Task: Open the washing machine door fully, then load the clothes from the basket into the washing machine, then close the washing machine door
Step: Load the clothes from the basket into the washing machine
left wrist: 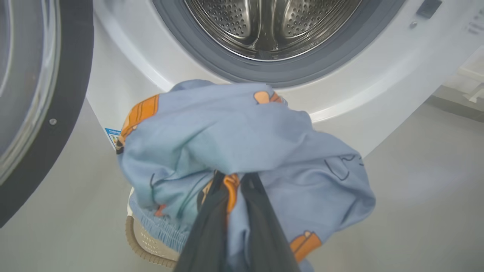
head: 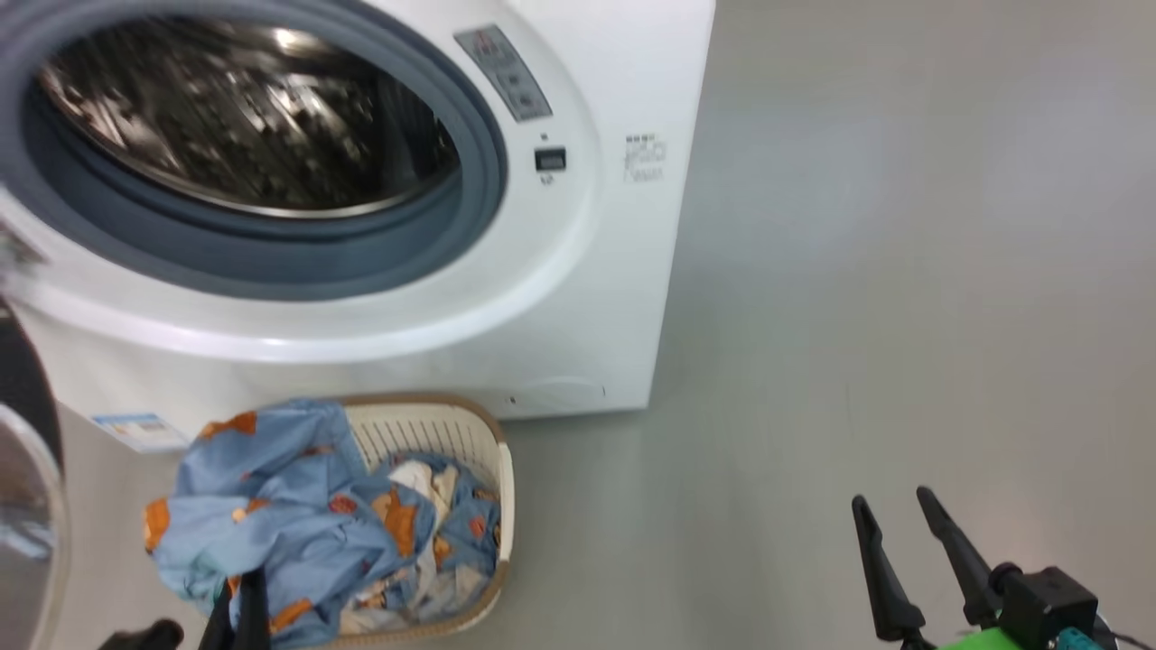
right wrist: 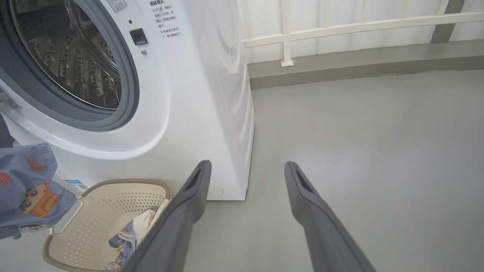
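Note:
The washing machine (head: 578, 298) stands with its steel drum (head: 244, 117) exposed. The washing machine door (head: 23, 424) is swung open at the far left, its black rim (left wrist: 72, 94) close beside my left arm. On the floor in front sits the cream basket (head: 492, 460), with some of the clothes (right wrist: 128, 234) lying in it. My left gripper (left wrist: 234, 179) is shut on a bunch of the light blue printed clothes (left wrist: 245, 139), held above the basket (left wrist: 141, 245) and below the drum opening (left wrist: 264, 26). My right gripper (head: 903, 510) hovers open and empty over the floor, right of the basket (right wrist: 98, 211).
Bare grey floor (head: 903, 271) stretches to the right of the machine. A white railing (right wrist: 287, 34) on a low grey kerb runs along the back in the right wrist view. A small blue label (head: 140, 429) sits low on the machine's front.

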You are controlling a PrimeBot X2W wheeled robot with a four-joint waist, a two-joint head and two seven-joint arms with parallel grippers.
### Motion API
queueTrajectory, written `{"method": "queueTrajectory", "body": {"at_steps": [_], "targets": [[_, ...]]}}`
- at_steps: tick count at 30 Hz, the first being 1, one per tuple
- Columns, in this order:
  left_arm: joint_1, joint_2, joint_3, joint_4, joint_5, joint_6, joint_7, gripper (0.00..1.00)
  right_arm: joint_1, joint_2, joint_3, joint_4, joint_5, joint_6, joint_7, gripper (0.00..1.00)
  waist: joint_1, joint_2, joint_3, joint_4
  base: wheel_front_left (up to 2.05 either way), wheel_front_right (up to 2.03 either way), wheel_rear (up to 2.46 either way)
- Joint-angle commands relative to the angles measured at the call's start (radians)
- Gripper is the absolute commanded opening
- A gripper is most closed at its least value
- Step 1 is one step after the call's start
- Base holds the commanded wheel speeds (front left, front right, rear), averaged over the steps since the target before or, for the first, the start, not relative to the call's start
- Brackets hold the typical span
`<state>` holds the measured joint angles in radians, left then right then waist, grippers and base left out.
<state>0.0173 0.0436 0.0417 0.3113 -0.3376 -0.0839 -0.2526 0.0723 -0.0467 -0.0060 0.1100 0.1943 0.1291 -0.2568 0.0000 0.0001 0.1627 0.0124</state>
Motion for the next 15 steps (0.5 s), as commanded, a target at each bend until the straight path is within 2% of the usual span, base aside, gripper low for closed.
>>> {"method": "queueTrajectory", "body": {"at_steps": [1,7,15], "targets": [[0.014,0.009,0.035,-0.041,0.009,-0.003,-0.009,0.00,0.008,-0.004,0.029,-0.024,-0.002,0.002,-0.005,1.00,0.0000,-0.0001,-0.114,0.029,0.00,0.00,0.00],[0.089,0.007,0.013,-0.105,-0.007,0.011,-0.009,0.00,0.055,-0.004,0.025,-0.023,-0.010,0.002,-0.005,1.00,0.0000,-0.0001,-0.182,0.048,0.00,0.00,0.00],[0.146,0.007,-0.027,-0.180,-0.008,0.037,-0.009,0.00,0.069,-0.004,0.017,-0.026,-0.022,0.002,-0.005,1.00,0.0000,-0.0001,-0.211,0.058,0.00,0.00,0.00]]}}
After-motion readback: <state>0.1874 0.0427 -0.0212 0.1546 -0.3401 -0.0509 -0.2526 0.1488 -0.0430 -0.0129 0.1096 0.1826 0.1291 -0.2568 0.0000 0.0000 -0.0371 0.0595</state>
